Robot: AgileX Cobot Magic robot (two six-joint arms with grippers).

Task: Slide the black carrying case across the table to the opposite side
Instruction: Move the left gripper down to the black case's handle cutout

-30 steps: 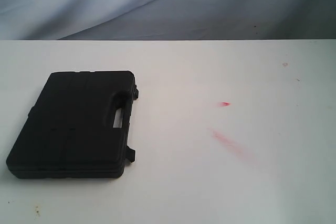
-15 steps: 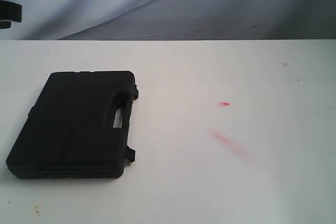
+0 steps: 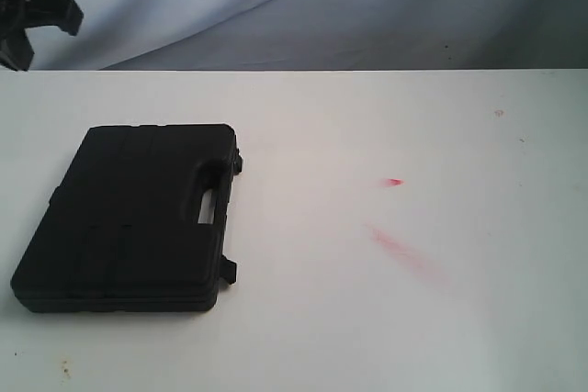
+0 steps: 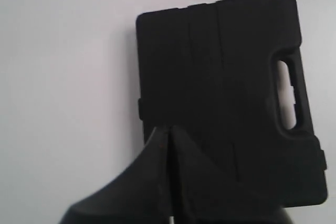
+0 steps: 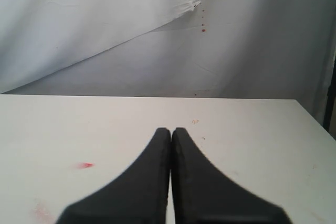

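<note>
1. One black carrying case (image 3: 129,218): lies flat and closed on the left part of the table (image 3: 367,337) as the exterior view shows it. Its handle slot (image 3: 204,206) is turned toward the table's middle. It has the same place and angle as a second ago, and nothing touches it.
2. One left arm (image 3: 41,11): new entry. It was absent from the exterior view a second ago and was a sliver at the left edge half a second ago. It is now a larger dark shape in the top-left corner, above and behind the case and well apart from it.
3. One left gripper (image 4: 168,129): fingers pressed together with nothing between them. Its wrist view looks down on the case, with the tip over the part near the edge opposite the handle.
4. One right gripper (image 5: 171,130): fingers pressed together and empty, pointing over bare table toward the cloth backdrop (image 5: 105,35). It does not appear in the exterior view.
5. Two red smears (image 3: 400,250): on the table's right half, along the likely path of the case.
6. Assessment: the approach appears to have begun, but the slide itself has not. The whole crossing to the right side remains. The left arm probably has to open its fingers and come down to the case first.
</note>
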